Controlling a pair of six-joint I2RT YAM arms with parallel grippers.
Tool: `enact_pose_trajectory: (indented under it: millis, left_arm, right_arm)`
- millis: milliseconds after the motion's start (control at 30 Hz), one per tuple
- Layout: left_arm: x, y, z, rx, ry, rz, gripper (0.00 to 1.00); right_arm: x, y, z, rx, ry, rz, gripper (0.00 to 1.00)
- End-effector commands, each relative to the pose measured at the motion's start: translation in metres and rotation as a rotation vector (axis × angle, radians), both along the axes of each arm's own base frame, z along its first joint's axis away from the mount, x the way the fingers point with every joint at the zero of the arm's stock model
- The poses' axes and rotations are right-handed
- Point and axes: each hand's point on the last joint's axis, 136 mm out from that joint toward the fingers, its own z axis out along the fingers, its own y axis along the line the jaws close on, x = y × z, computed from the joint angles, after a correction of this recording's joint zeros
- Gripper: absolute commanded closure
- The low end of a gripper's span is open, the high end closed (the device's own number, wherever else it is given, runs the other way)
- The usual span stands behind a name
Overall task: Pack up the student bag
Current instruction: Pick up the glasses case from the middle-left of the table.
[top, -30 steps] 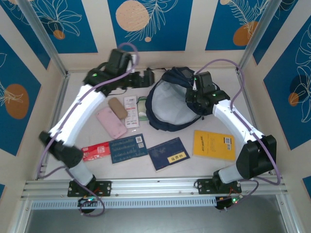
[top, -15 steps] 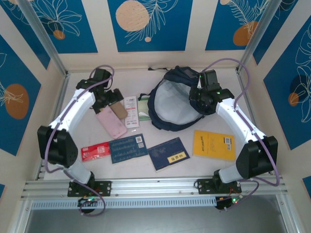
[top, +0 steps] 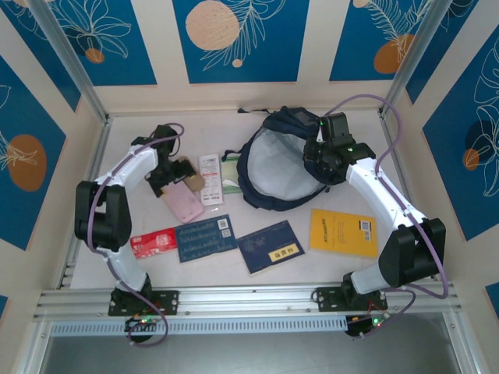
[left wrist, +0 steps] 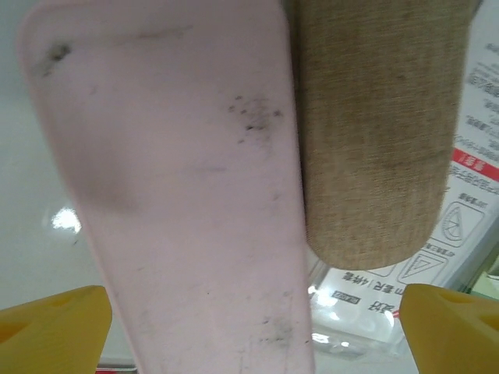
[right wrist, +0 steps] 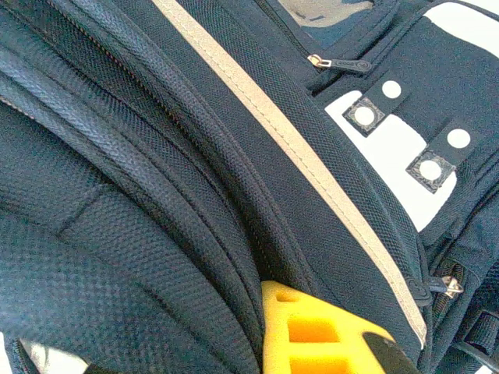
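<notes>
Closest in: a row on the table, with the red card at 8 o'clock, the blue booklet at 7, the navy book at 5 and the yellow book at 4.
Row spacing: card and booklet lie just beside each other; the yellow book lies apart from the navy book.
Pink case: lies flat at 9 o'clock, its long side slanting from near right to far left.
Tan pouch: at 10 o'clock, against the case's far right side.
Leaflet: white with red print, at the pouch's 3 o'clock; one corner is under the pouch in the left wrist view.
Left gripper: released and low over the case and pouch. Its yellow fingers stand wide, one outside the case and one outside the pouch, with no contact visible.
Bag: at 1 o'clock on the table, its mouth gaping upward and the pale lining showing.
Right gripper: at the 3 o'clock side of the bag's rim, clenched on the navy fabric. A yellow finger is buried in a fold beside the grey stripe.
</notes>
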Motion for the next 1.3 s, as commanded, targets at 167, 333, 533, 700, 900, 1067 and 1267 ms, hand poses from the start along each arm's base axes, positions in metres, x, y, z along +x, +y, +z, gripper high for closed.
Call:
enact_pose_trajectory:
  millis: [167,333,533,700,900,1067,1267]
  left_arm:
    - [0.046,-0.017,0.002,-0.067,-0.038,-0.015,0.17]
    - [0.056,-0.023,-0.012,-0.061,-0.008,-0.028,0.16]
    - [0.073,-0.031,-0.014,-0.058,-0.012,-0.036,0.17]
    - [0.074,-0.034,-0.024,-0.044,0.016,-0.034,0.18]
    - [0.065,-0.029,-0.036,-0.019,0.058,-0.024,0.18]
    - [0.059,-0.023,-0.039,0.0,0.066,-0.021,0.18]
    - [0.065,-0.031,-0.052,-0.025,0.077,-0.023,0.19]
  right_arm:
    - [0.002,-0.004,0.005,0.057,-0.009,-0.059,1.0]
    - [0.003,-0.006,0.005,0.057,-0.004,-0.065,1.0]
    - [0.004,-0.002,-0.002,0.065,0.013,-0.052,1.0]
    - [0.004,-0.005,-0.002,0.058,0.01,-0.059,1.0]
    - [0.004,-0.007,0.0,0.053,0.007,-0.064,1.0]
    - [0.004,-0.005,-0.001,0.059,0.012,-0.061,1.0]
    - [0.004,-0.003,-0.003,0.067,0.017,-0.053,1.0]
